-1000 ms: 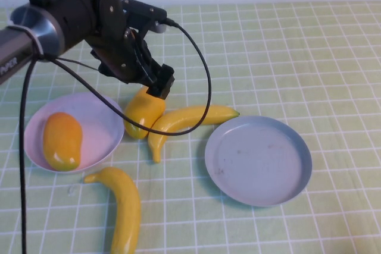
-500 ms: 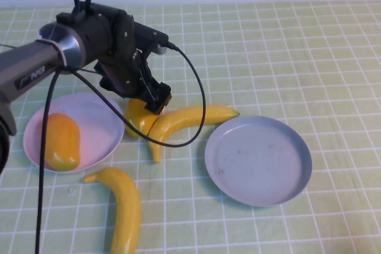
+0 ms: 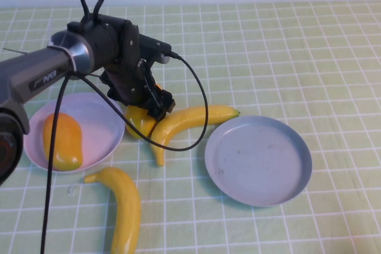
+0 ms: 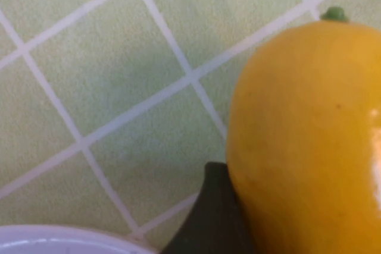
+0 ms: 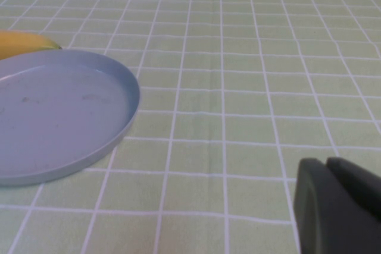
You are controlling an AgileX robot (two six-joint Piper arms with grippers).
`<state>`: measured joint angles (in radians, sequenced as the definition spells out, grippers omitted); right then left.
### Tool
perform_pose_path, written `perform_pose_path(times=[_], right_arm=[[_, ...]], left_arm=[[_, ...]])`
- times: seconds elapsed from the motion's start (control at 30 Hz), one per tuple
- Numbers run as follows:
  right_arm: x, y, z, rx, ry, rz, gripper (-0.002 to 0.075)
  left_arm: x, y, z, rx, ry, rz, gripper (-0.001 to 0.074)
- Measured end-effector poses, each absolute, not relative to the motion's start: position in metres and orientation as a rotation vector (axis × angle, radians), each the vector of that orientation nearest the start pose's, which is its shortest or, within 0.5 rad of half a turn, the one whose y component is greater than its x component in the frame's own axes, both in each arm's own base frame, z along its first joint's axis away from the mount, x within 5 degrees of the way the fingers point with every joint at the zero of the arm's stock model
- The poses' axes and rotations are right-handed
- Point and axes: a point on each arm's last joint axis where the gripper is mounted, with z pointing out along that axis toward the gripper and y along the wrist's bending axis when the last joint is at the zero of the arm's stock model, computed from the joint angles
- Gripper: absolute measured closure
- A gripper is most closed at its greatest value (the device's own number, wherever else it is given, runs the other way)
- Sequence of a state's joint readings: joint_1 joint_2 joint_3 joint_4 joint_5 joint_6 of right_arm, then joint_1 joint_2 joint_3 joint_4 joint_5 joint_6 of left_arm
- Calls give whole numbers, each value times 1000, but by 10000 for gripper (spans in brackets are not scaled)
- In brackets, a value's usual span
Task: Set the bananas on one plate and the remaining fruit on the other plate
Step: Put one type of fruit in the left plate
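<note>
White lettering "PiPER" — on left arm (image 3: 36, 78) link.

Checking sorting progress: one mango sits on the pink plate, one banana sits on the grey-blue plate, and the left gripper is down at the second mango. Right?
Not quite. In the high view the grey-blue plate holds nothing; both bananas lie on the table. One mango is on the pink plate, the left gripper at the second mango.

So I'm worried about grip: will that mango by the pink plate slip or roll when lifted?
Probably slippery: the mango looks smooth and glossy. Its rounded shape may roll against the banana. The left gripper is down on it; the right gripper is parked.
</note>
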<state>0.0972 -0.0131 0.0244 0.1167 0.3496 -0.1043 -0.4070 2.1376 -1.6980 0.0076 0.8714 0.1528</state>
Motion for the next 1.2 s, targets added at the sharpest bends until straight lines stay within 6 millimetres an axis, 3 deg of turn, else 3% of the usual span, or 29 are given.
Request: perform_pose_path(times=[0.17,0.37,0.57,0.73,0.83,1.0,1.2], right_arm=[[52,9,174,-112,1840,109,743],[52,9,174,-112,1840,109,743],[52,9,174,-112,1840,109,743],[52,9,174,-112,1840,109,743],[52,9,174,-112,1840,109,743],[52,9,174,-112,1840,109,743],[52,9,174,-112,1840,109,743]], left_arm=[[426,-185,207,754,2668,-91,200],[430,-188,255,756,2668,-104,200],[428,-187,286,757,2659,-109,200],[411,-180,312,733,2640,-114,200],[391,-171,330,703,2634,-119,200],[362,-155,333,667,2686,-77,200],[346,-138,294,603,2813,112,200]])
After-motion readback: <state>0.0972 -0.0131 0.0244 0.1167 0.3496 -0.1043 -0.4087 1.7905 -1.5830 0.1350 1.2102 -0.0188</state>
